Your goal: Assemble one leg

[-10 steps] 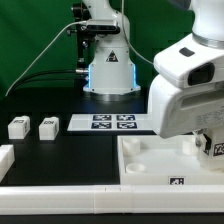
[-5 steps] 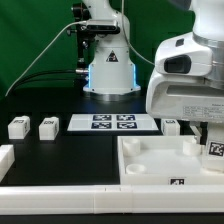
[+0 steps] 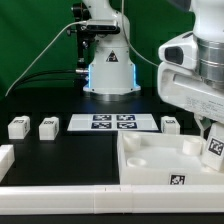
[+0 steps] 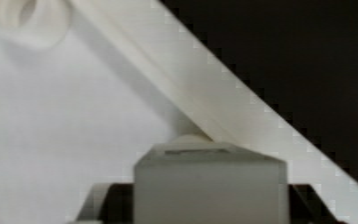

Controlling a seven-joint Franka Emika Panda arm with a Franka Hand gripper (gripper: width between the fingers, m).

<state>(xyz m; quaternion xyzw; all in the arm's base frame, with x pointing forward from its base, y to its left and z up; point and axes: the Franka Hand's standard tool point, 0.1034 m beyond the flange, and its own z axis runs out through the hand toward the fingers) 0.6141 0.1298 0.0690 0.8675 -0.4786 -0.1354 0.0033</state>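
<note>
The leg (image 3: 214, 147) is clamped in the hand (image 4: 202, 203), which is closed onto it. In the wrist view the pale block sits wedged between two dark fingers (image 4: 105, 200), one against each side. In the exterior view it hangs at the right edge of the picture under the arm's bulky white wrist (image 3: 195, 85), a little tilted, with its black-and-white tag facing the camera. It is over the near right corner of the tray (image 3: 150, 165); whether its lower end touches the tray I cannot tell. The tray is a large white square piece with a raised rim and a small tag on its front wall, and its front edge is tipped up off the black bench (image 3: 60, 150). Just behind the tray a second leg (image 3: 170, 125) stands on the bench, close beside the right end of the marker board (image 3: 112, 122), which lies flat with its tags facing up. Well apart from the tray, toward the exterior view's left, a third leg (image 3: 47, 128) and a fourth leg (image 3: 17, 128) stand side by side, near each other but not touching. Behind the marker board rises the arm's base (image 3: 108, 70), lit blue at the front, before a green backdrop (image 3: 30, 40).
</note>
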